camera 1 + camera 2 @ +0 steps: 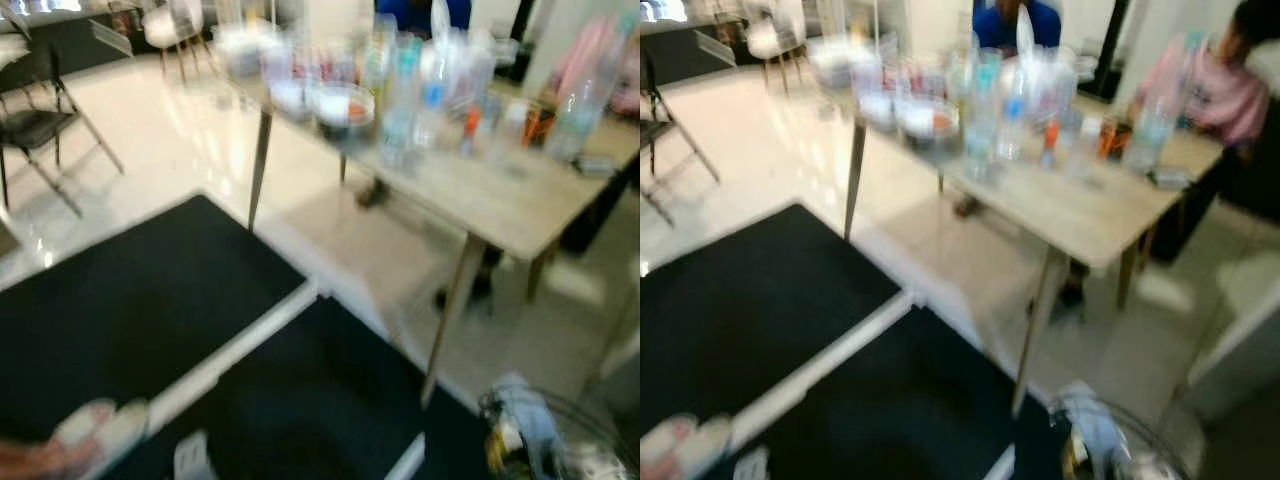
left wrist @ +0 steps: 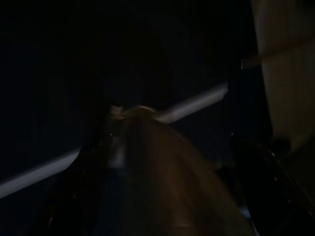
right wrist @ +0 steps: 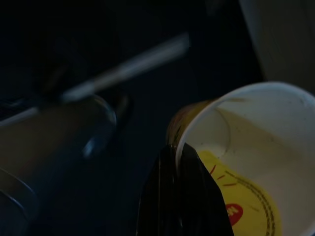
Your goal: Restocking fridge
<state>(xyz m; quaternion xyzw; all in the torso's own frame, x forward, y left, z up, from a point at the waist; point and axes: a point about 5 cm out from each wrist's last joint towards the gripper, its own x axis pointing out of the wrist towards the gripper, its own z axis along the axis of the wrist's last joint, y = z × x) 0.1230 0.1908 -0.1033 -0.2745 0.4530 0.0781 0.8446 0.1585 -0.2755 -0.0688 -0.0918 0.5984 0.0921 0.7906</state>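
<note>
In the right wrist view my right gripper point(image 3: 175, 156) is shut on the rim of a white paper cup point(image 3: 256, 142), one finger inside and one outside. The cup has a yellow and red label inside. The left wrist view is very dark. There my left gripper point(image 2: 170, 147) holds a tan, bottle-like thing point(image 2: 162, 182) between its two black fingers point(image 2: 78, 191). The blurred head views show a wooden table point(image 1: 520, 205) ahead on the right, crowded with clear bottles point(image 1: 405, 100) and bowls point(image 1: 345, 105).
Black mats point(image 1: 140, 300) with a white strip point(image 1: 235, 350) cover the floor in front. My right arm with its loose cables shows at the lower right. People in blue point(image 1: 1015, 20) and pink point(image 1: 1215, 80) sit behind the table. A folding chair point(image 1: 40, 125) stands far left.
</note>
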